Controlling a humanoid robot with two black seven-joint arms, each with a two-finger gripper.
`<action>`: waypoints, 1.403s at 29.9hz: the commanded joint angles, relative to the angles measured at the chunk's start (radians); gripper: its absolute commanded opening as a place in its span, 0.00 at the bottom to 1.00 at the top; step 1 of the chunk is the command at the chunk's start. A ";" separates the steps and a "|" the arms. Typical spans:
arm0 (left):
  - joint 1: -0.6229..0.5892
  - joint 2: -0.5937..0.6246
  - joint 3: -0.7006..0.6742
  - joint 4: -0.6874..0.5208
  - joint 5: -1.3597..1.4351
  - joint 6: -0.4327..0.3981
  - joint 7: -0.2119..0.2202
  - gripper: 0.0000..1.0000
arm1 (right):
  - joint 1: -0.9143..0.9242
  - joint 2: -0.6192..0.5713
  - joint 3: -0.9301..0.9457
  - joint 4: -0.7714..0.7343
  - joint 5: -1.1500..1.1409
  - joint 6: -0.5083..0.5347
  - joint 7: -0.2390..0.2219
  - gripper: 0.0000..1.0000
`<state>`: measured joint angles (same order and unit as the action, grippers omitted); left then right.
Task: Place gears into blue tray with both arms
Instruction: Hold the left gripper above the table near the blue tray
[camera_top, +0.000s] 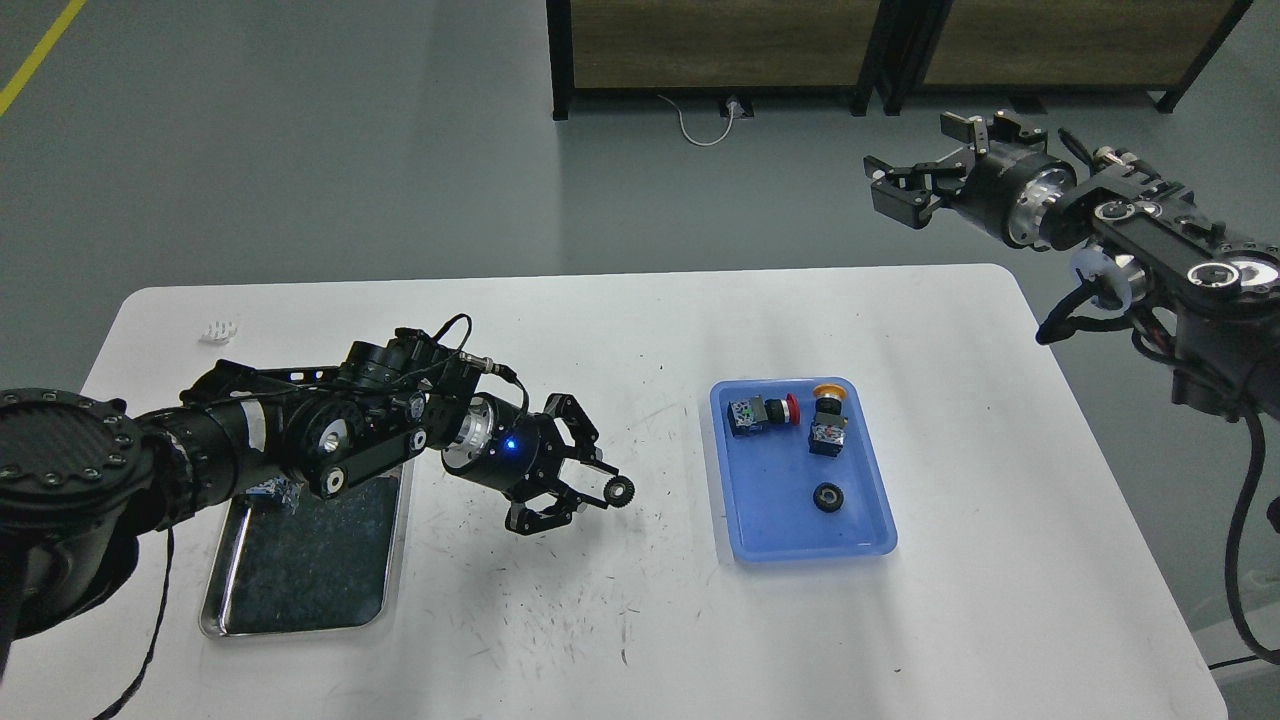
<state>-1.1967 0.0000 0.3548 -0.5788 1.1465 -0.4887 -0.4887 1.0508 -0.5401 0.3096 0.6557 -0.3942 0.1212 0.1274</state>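
Holding one gear (621, 490), left gripper (600, 488); one gear in tray (828, 497), blue tray (760, 520).

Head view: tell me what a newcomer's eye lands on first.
The left claw above the white table, left of centre, pinching a small black gear. To its right, the blue tray holding another gear and two push-button switches. The right claw hangs empty at upper right.

Grey floor (300, 150), yellow line (40, 55), 2 wooden cabinets (715, 45) behind.
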 joint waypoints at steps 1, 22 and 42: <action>-0.001 0.000 0.003 -0.030 0.009 0.000 0.000 0.33 | 0.000 0.000 -0.001 -0.001 0.000 0.002 0.000 0.96; 0.002 0.000 -0.002 -0.026 -0.002 0.000 0.000 0.32 | 0.002 0.061 -0.003 -0.030 -0.002 0.000 0.000 0.96; 0.000 0.000 -0.010 -0.024 -0.047 0.000 0.000 0.32 | 0.005 0.065 -0.003 -0.036 -0.002 0.000 -0.003 0.96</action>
<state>-1.1964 0.0000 0.3451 -0.6044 1.1216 -0.4887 -0.4887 1.0554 -0.4753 0.3070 0.6198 -0.3958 0.1211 0.1243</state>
